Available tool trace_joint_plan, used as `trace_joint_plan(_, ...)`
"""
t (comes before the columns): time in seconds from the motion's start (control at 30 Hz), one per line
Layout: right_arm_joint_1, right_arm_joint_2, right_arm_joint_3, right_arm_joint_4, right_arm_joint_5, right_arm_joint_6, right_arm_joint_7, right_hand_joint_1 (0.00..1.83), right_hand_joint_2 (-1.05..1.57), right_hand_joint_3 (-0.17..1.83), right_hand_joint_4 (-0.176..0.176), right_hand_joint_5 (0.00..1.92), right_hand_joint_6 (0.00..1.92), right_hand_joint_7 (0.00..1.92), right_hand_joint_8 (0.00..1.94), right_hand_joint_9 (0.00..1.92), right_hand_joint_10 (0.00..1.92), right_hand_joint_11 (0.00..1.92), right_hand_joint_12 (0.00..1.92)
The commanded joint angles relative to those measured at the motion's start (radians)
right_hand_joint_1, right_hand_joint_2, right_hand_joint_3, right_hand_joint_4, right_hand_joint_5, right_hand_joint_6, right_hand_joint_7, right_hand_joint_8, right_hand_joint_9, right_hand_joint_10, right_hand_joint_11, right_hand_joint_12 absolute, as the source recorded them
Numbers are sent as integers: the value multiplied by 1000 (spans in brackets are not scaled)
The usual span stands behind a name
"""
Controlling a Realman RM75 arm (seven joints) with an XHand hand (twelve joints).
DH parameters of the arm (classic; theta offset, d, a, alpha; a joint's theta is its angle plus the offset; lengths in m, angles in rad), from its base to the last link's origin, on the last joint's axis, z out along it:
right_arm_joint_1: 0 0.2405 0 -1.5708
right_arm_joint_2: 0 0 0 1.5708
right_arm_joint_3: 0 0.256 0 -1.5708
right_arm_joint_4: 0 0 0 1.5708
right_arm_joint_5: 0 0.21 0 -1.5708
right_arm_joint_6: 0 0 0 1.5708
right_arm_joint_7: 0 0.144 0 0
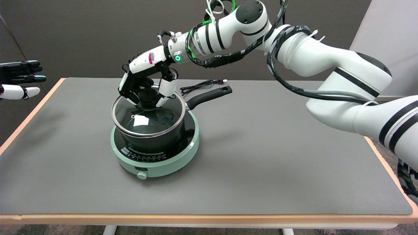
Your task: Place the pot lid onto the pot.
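Note:
A black pot with a long black handle stands on a mint-green induction cooker. A glass lid with a metal rim and a black knob lies on the pot's mouth, tilted toward the camera, with a white light reflection on the glass. My right hand reaches down from above and grips the knob between its fingers. Whether the lid sits fully in the rim cannot be told.
The cooker's black power cord lies on the grey table behind the pot handle. The idle left hand hangs in the air at the far left. The right arm spans the upper right above the table.

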Motion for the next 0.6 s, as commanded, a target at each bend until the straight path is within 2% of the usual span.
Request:
trace_joint_plan(0.03, -4, -7, -1, 2, 0, 4, 0, 1470, 1008, 542, 176, 564, 1325, 675, 1544, 614, 1832, 555, 1860)
trace_joint_plan(0.13, -4, -5, -1, 10, 0, 9, 0, 1471, 1012, 514, 176, 569, 1299, 678, 1508, 627, 1797, 499, 1897)
trace_joint_plan(0.17, -4, -4, -1, 11, 0, 11, 0, 1470, 1032, 464, 176, 573, 1268, 677, 1484, 633, 1774, 467, 1909)
trace_joint_plan(0.2, -3, -3, -1, 13, 0, 14, 0, 1463, 1108, 309, 176, 568, 1185, 664, 1461, 632, 1744, 377, 1916)
trace_joint_plan(0.23, -3, -3, -1, 14, 0, 16, 0, 1581, 1031, 441, 157, 558, 1034, 700, 1140, 608, 1734, 286, 1921)
trace_joint_plan(0.27, -2, -3, -1, 14, 0, 17, 0, 1631, 963, 522, 155, 552, 964, 712, 974, 634, 1673, 249, 1921)
trace_joint_plan(0.33, -1, 0, -1, 17, 0, 17, 0, 1245, 800, 985, 147, 570, 755, 714, 819, 639, 1333, 167, 1914)
trace_joint_plan(0.4, -3, 2, -1, 20, 0, 20, 0, 1141, 829, 942, 126, 603, 568, 731, 635, 617, 1226, 96, 1848)
trace_joint_plan(0.43, -4, 3, -1, 22, 0, 20, 0, 1131, 826, 940, 124, 610, 544, 734, 604, 614, 1204, 74, 1839)
trace_joint_plan(0.47, -4, 4, -1, 22, 0, 22, 0, 1122, 779, 973, 118, 608, 490, 724, 516, 599, 1097, -1, 1799)
trace_joint_plan(0.5, -4, 4, 0, 23, 0, 25, 0, 1076, 792, 930, 112, 629, 409, 733, 411, 558, 1091, -1, 1732)
trace_joint_plan(0.6, -5, 9, 0, 23, 0, 28, 0, 1079, 767, 913, 107, 632, 363, 717, 361, 511, 1050, -1, 1628)
